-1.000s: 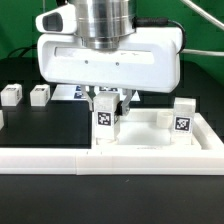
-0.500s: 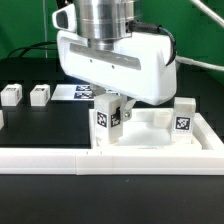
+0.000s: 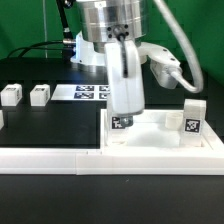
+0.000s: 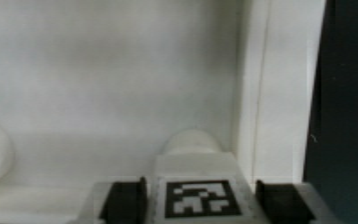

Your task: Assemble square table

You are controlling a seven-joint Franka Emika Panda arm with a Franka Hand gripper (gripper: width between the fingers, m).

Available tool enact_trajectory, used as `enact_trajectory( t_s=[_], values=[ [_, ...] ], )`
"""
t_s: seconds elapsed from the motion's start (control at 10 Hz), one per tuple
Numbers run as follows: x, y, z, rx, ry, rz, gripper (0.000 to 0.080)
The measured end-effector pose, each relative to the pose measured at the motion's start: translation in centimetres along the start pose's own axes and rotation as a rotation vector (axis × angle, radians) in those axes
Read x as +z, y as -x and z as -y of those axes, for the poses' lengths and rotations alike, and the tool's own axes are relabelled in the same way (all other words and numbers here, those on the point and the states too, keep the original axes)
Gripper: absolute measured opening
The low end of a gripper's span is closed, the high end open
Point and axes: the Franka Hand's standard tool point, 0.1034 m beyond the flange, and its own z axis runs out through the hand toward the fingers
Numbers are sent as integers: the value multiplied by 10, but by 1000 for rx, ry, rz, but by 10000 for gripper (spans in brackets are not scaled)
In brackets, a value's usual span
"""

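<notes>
The square table top (image 3: 152, 142) lies white and tray-like at the exterior view's right. My gripper (image 3: 121, 118) stands over its near-left corner, shut on a small white tagged leg (image 3: 120, 123) that is upright at that corner. In the wrist view the leg (image 4: 197, 197) sits between both dark fingers (image 4: 119, 200), above the top's flat inside (image 4: 105, 90) and its raised rim (image 4: 252, 90). Another tagged leg (image 3: 193, 115) stands upright at the top's near-right corner. Two loose legs (image 3: 10, 95) (image 3: 39, 94) rest on the black table at the exterior view's left.
A long white L-shaped rail (image 3: 50, 156) runs along the front and borders the table top. The marker board (image 3: 88, 92) lies flat behind the gripper. A cable (image 3: 185, 50) loops from the wrist toward the exterior view's right.
The hand has turned about its vertical axis, from broadside to edge-on, with the leg still held at the same corner. The loose legs have not moved.
</notes>
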Motion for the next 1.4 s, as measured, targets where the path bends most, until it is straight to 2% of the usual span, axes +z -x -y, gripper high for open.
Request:
enact_trajectory(
  t_s=[0.2, 0.4, 0.5, 0.6, 0.7, 0.8, 1.2, 1.3, 1.4],
  values=[
    [0, 3, 0, 151, -2, 1, 291],
    [1, 3, 0, 128, -2, 0, 291],
    [0, 2, 0, 45, 2, -3, 448],
    [-2, 2, -3, -117, 18, -8, 574],
    [-5, 4, -6, -256, 19, -17, 574],
    [-7, 7, -9, -353, 24, -22, 634],
    [-4, 2, -10, -616, 34, -21, 649],
    [-3, -7, -8, -856, 45, -59, 649],
    [-6, -10, -3, -1051, 57, -102, 649]
  ],
)
